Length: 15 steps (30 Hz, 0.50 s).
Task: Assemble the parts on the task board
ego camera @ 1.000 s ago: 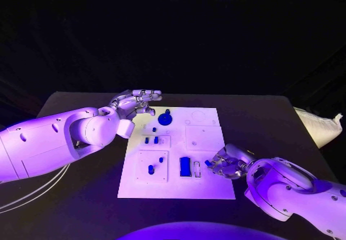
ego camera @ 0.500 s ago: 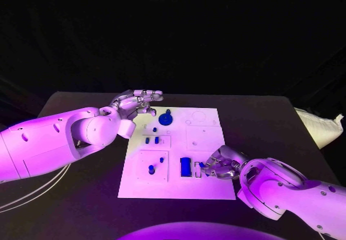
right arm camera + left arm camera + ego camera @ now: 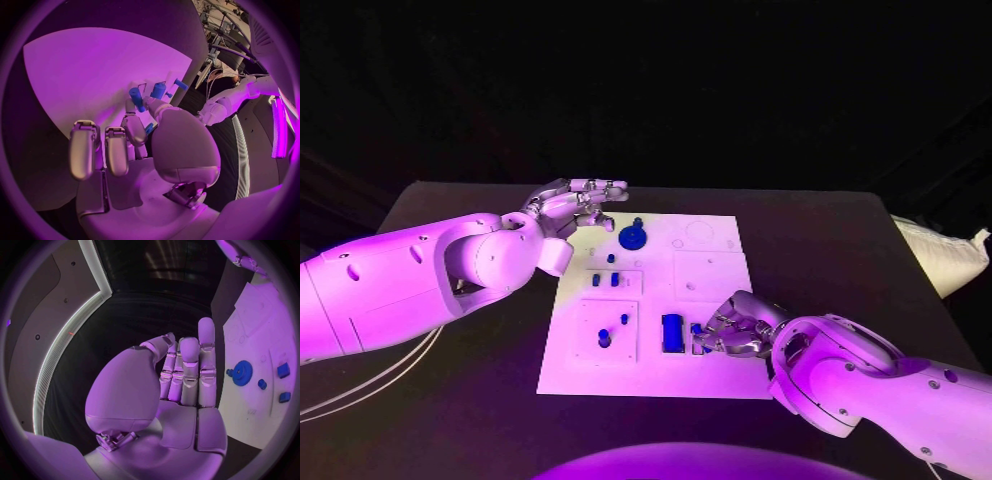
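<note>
Task board: white, flat, mid-tabletop. Round blue gear part toward 12 o'clock; two small blue pegs left of centre; blue rectangular block upright in slot toward 6 o'clock.

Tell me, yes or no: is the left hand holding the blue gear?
No. In the left wrist view the left hand has its fingers raised with nothing in them, while the blue gear lies apart on the task board.

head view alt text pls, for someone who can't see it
The right hand reaches over the near right part of the white task board beside a blue block. The left hand hovers at the board's far left corner, near a blue gear.
</note>
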Available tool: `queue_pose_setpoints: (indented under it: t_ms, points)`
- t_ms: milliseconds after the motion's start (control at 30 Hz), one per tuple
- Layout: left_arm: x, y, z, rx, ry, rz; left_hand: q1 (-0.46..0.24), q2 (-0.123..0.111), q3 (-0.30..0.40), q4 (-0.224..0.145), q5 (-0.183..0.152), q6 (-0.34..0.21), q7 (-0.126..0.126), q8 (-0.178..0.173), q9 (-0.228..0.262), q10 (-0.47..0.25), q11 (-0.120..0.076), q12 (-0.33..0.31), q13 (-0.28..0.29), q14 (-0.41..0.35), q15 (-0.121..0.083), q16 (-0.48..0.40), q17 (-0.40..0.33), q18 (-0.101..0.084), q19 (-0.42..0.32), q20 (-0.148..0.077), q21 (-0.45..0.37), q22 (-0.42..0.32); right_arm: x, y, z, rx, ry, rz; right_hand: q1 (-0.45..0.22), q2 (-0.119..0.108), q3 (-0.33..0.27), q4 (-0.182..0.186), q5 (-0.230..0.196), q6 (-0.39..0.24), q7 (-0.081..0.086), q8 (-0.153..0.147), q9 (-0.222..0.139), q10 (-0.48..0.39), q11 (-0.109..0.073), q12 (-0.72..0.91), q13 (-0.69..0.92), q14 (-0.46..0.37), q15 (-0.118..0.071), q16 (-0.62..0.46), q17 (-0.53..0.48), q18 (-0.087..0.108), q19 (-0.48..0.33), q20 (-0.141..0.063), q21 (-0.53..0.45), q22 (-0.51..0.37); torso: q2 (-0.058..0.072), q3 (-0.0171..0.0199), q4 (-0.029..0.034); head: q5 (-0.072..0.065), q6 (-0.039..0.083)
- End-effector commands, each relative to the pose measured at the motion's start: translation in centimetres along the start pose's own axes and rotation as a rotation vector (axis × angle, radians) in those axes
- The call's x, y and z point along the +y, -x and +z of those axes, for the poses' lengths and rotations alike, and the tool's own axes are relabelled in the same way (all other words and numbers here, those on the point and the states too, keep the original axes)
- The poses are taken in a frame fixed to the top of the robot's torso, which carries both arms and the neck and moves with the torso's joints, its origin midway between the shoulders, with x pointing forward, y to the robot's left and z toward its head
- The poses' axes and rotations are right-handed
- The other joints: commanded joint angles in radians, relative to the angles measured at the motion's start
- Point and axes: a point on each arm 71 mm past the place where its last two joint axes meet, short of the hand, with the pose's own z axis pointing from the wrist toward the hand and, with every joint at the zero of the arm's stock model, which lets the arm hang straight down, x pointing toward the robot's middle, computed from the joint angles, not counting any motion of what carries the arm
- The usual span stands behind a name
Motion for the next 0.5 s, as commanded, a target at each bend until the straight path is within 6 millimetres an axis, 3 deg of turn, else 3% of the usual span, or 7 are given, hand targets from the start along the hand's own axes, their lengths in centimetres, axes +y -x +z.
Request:
queue_pose_setpoints:
  t_ms: [33,233,500]
  points:
    - [-0.05,-0.38,0.06,0.026,-0.005,-0.001,0.003,0.007,0.000,-0.007,0.004,-0.009,0.002,0.006,-0.001,-0.006,0.003,0.003,-0.001,-0.006,0.000,-0.003,-0.001,0.019,-0.010,0.000,-0.002,-0.002,0.22,-0.24,0.06,0.017,0.010,-0.048,-0.015,0.002,-0.012,0.003,0.009,0.008,0.000,0.000,0.000,0.018,-0.016,0.000,-0.001,0.084,-0.004,0.003,0.148,-0.013,0.002,-0.002,0.000,0.001,0.000,-0.0002,-0.0005,0.001,0.000]
    - [-0.05,-0.38,0.05,0.026,-0.005,-0.001,0.003,0.007,0.000,-0.007,0.004,-0.009,0.002,0.006,-0.001,-0.006,0.003,0.003,-0.001,-0.006,0.000,-0.003,-0.001,0.019,-0.010,0.000,-0.002,-0.002,0.18,-0.24,0.19,0.018,0.013,-0.077,-0.044,0.003,-0.066,0.022,0.070,0.011,-0.001,0.001,0.006,0.017,-0.017,-0.011,-0.007,0.084,-0.005,0.003,0.148,-0.013,0.002,-0.004,-0.001,0.001,0.000,0.0001,-0.0010,0.002,-0.001]
    - [-0.05,-0.39,0.04,0.026,-0.003,-0.001,0.002,0.007,-0.001,-0.007,0.003,-0.009,0.002,0.007,-0.001,-0.007,0.003,0.004,-0.001,-0.006,0.000,-0.003,-0.002,0.018,-0.010,0.000,-0.002,-0.002,0.32,-0.28,0.25,0.016,0.021,-0.096,-0.068,0.003,-0.140,0.044,0.101,0.013,-0.002,-0.001,0.009,0.017,-0.018,-0.017,-0.011,0.084,-0.006,0.002,0.147,-0.013,0.002,-0.004,-0.002,0.001,0.000,0.0001,-0.0009,0.003,-0.002]
